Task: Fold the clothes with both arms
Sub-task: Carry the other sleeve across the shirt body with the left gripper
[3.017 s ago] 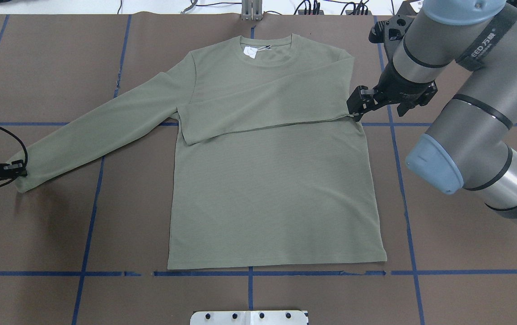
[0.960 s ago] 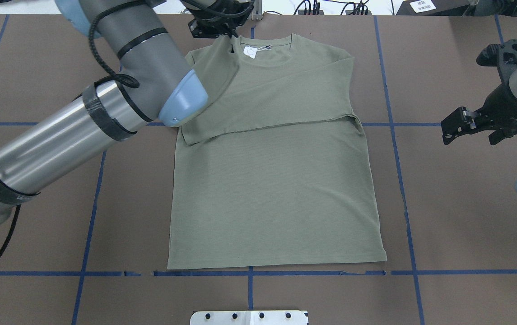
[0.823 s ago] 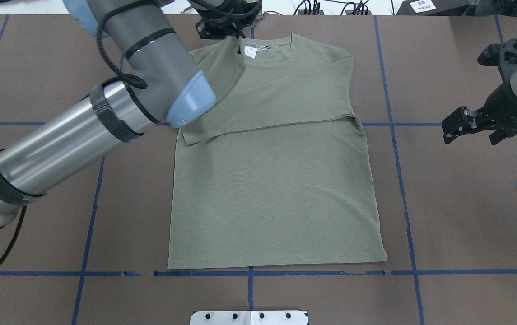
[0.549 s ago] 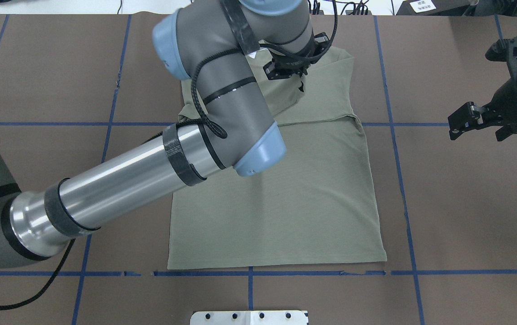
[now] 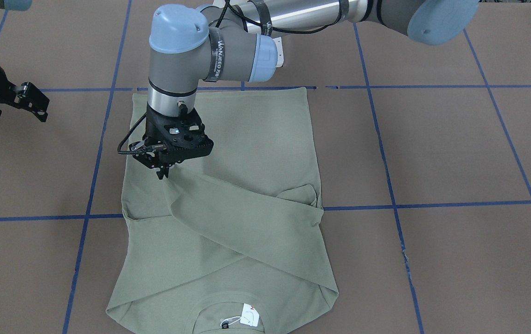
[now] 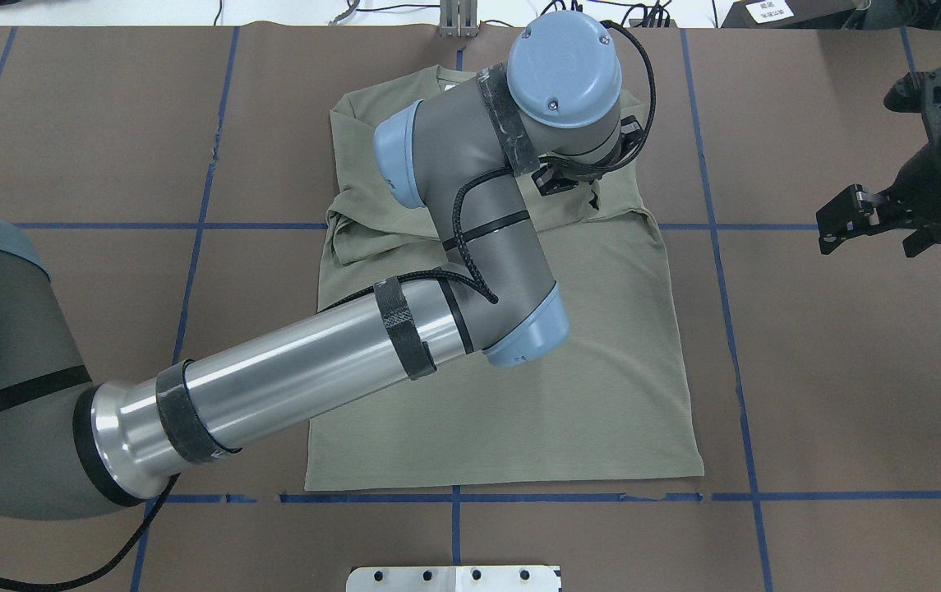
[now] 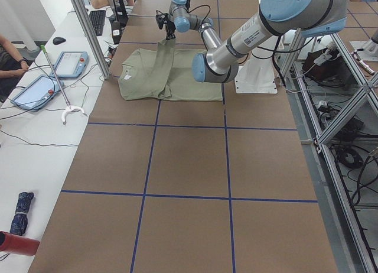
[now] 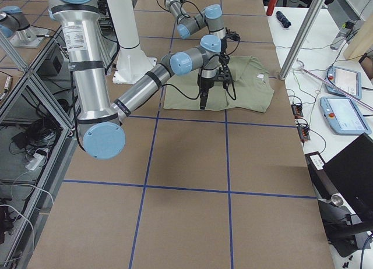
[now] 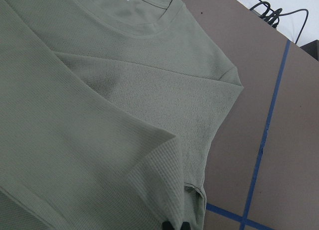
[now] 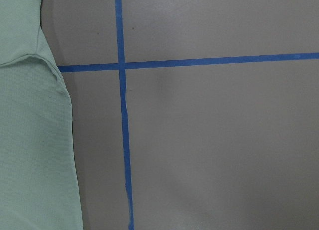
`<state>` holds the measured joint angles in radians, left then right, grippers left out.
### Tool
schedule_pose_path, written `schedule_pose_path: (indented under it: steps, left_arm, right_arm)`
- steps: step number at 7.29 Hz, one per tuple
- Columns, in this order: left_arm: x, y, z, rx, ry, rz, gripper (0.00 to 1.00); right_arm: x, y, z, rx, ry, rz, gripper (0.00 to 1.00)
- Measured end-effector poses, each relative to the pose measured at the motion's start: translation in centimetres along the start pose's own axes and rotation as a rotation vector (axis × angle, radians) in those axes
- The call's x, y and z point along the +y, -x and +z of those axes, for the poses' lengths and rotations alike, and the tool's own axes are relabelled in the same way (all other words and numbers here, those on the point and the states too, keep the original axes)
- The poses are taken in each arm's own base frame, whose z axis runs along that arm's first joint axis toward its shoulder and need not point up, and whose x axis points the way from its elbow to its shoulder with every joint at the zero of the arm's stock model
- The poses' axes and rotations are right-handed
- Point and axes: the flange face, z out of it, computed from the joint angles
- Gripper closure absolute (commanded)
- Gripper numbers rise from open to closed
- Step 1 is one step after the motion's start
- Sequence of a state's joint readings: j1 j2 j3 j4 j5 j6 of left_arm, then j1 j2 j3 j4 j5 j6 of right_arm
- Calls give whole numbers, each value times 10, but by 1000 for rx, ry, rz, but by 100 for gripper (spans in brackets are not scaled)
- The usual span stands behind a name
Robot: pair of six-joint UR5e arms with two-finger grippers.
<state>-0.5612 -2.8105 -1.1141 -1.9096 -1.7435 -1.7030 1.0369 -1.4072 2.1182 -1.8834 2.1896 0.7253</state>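
Note:
The sage-green shirt (image 5: 256, 134) lies flat on the brown table cover, collar and white tag (image 5: 249, 316) at the far edge from the robot. Both sleeves are folded across the chest. My left gripper (image 5: 162, 175) is shut on the cuff of the upper sleeve (image 5: 246, 218) and holds it high above the shirt's right side. Its arm crosses over the shirt in the overhead view (image 6: 470, 247). The left wrist view shows the cuff at the fingertips (image 9: 174, 225). My right gripper (image 6: 833, 224) is open and empty, off to the right of the shirt.
Blue tape lines (image 6: 733, 345) grid the brown table cover. A white base plate (image 6: 454, 578) sits at the near edge. Beyond the far edge stand a metal post (image 7: 88, 31) and a desk with tablets (image 7: 71, 63).
My left gripper has carried the left sleeve's cuff from the table's far left, up past the collar and across the chest to the right side. The right gripper backed off right and stays there.

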Motion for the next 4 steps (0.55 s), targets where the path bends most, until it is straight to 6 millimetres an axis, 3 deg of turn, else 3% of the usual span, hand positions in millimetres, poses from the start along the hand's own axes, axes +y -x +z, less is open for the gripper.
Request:
schedule_pose_path:
  steps: [1, 2, 4]
  left_arm:
    - [15, -9, 6, -3, -1, -25, 54]
    - [38, -23, 15, -13, -3, -59, 2]
    - [74, -33, 28, 5, 10, -43, 1]
  right_arm:
    - [-1, 0, 0, 0, 0, 1, 0]
    - [-1, 1, 0, 0, -1, 0, 0]
    - [-2, 2, -1, -2, -3, -1, 0]
